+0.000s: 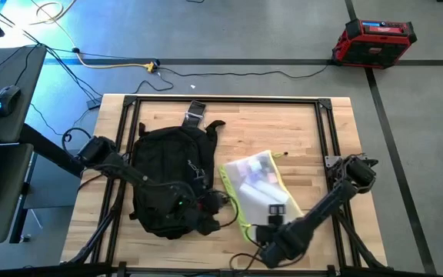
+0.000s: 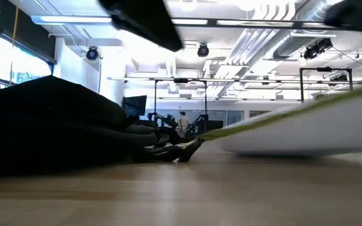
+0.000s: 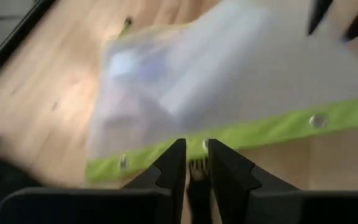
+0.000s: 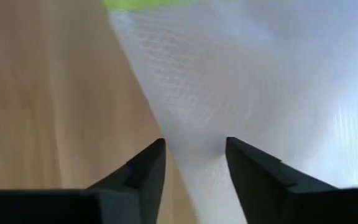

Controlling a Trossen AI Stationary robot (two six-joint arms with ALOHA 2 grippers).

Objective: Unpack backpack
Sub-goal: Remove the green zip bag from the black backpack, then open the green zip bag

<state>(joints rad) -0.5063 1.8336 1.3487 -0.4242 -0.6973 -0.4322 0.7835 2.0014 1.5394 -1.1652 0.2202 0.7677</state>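
Note:
The black backpack (image 1: 168,181) lies flat on the left half of the wooden table, its straps (image 1: 198,119) toward the far edge; it also fills the left of the low view (image 2: 49,125). To its right lies a translucent pouch with neon-yellow trim (image 1: 256,185), which looks tilted in the low view (image 2: 294,129). My left gripper (image 1: 223,201) reaches across the backpack to the pouch's trimmed left edge, its fingers a narrow gap apart (image 3: 195,152). My right gripper (image 1: 258,233) points down at the pouch's near corner, open (image 4: 194,152). My left gripper's fingertips (image 3: 178,149) stand at the pouch's yellow-trimmed edge (image 3: 247,132), nothing pinched between them; whether they touch it I cannot tell. My right gripper's fingers (image 4: 151,165) stand on either side of the pouch's clear edge (image 4: 191,134) from above; whether they touch it I cannot tell.
A black metal frame (image 1: 225,100) runs round the tabletop. Bare wood lies at the far right (image 1: 306,138). On the floor beyond are a red-and-black case (image 1: 371,40) and cables (image 1: 121,65). A desk with a mouse (image 1: 6,98) stands at the left.

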